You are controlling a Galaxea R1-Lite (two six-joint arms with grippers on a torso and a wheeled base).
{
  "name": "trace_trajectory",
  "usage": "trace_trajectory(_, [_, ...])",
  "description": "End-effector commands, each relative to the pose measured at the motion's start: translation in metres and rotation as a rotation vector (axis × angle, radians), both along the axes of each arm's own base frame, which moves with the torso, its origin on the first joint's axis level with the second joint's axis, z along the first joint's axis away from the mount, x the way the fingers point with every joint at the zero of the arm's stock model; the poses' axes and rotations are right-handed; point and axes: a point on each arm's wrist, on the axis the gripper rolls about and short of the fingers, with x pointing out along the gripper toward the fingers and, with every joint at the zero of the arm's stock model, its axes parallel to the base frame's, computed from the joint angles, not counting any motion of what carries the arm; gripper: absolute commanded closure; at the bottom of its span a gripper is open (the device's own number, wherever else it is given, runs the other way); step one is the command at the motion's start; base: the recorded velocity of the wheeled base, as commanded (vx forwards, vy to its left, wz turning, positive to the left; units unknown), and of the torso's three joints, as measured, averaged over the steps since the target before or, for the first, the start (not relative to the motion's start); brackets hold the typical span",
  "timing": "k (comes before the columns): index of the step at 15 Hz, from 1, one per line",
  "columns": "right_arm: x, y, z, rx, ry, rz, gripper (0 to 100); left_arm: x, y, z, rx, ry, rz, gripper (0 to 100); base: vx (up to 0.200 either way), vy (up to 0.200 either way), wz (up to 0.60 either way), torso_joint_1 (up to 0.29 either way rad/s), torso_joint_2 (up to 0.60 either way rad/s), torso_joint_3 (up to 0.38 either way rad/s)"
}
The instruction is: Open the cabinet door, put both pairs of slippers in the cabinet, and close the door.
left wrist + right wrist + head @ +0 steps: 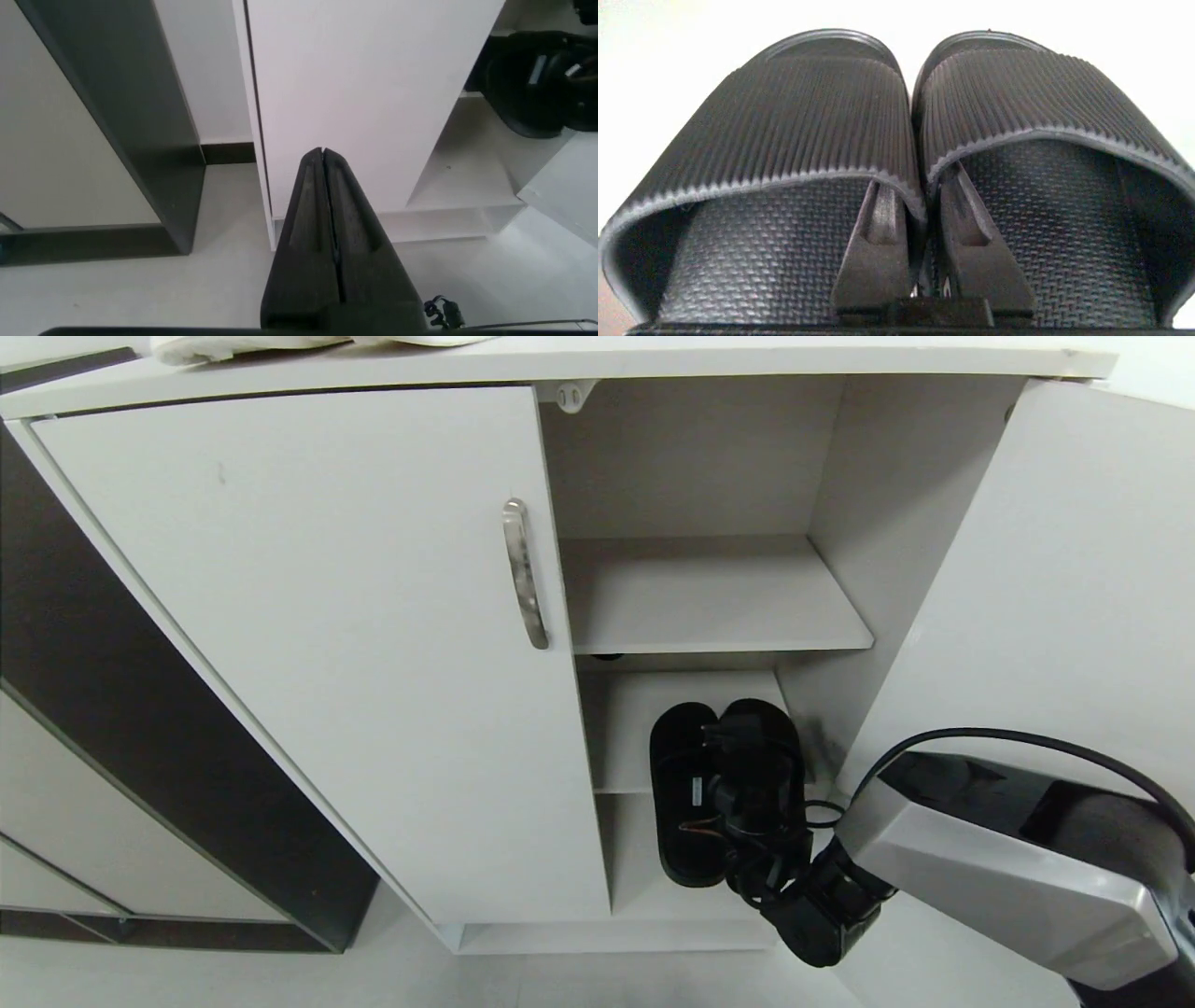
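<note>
"One pair in there?"
"One pair of black slippers [686,747], side by side inside the white cabinet [896,504], at the front of the lower shelf [621,728] — whether the soles rest on it, I cannot tell."
"Doors?"
"Right door [1055,579] stands wide open, left door [308,644] is shut, its metal handle [525,574] upright."
"And the jaws?"
"The right gripper [920,191] is at the cabinet opening, jaws nearly closed, pinching the adjoining strap edges of both slippers. The left gripper [322,163] hangs above the floor [224,280] before the shut door — jaws pressed together, gripping nothing."
</note>
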Motion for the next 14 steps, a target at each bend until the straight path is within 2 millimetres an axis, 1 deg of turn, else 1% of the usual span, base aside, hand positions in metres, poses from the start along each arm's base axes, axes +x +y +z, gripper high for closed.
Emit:
trace_trajectory(1, [0.019,0.001,-0.004,-0.006,-0.011,-0.017,100,0.0,0.0,0.0,0.001,0.001,0.0,100,0.0,0.0,0.0,0.0,0.0,0.0])
trace_trajectory(2, [0.025,0.002,0.0,-0.005,-0.014,-0.013,100,0.0,0.0,0.0,0.001,0.001,0.0,100,0.0,0.0,0.0,0.0,0.0,0.0])
trace_trajectory(3, [0.032,0.007,0.008,-0.005,-0.014,-0.008,100,0.0,0.0,0.0,-0.001,0.001,0.003,100,0.0,0.0,0.0,0.0,0.0,0.0])
trace_trajectory(5, [0.049,0.015,0.015,-0.006,-0.014,0.001,100,0.0,0.0,0.0,-0.001,0.0,0.003,100,0.0,0.0,0.0,0.0,0.0,0.0])
trace_trajectory(6, [0.059,0.017,0.015,-0.008,-0.012,-0.008,100,0.0,0.0,0.0,-0.001,0.001,0.008,100,0.0,0.0,0.0,0.0,0.0,0.0])
trace_trajectory(8, [0.071,0.022,0.019,-0.001,-0.022,-0.014,100,0.0,0.0,0.0,-0.002,0.0,0.01,100,0.0,0.0,0.0,0.0,0.0,0.0])
trace_trajectory(10, [0.076,0.022,0.025,0.003,-0.027,-0.021,100,0.0,0.0,0.0,-0.002,0.0,0.01,100,0.0,0.0,0.0,0.0,0.0,0.0])
trace_trajectory(14, [0.082,0.019,0.016,-0.003,-0.019,-0.03,100,0.0,0.0,0.0,-0.002,0.0,0.01,100,0.0,0.0,0.0,0.0,0.0,0.0])
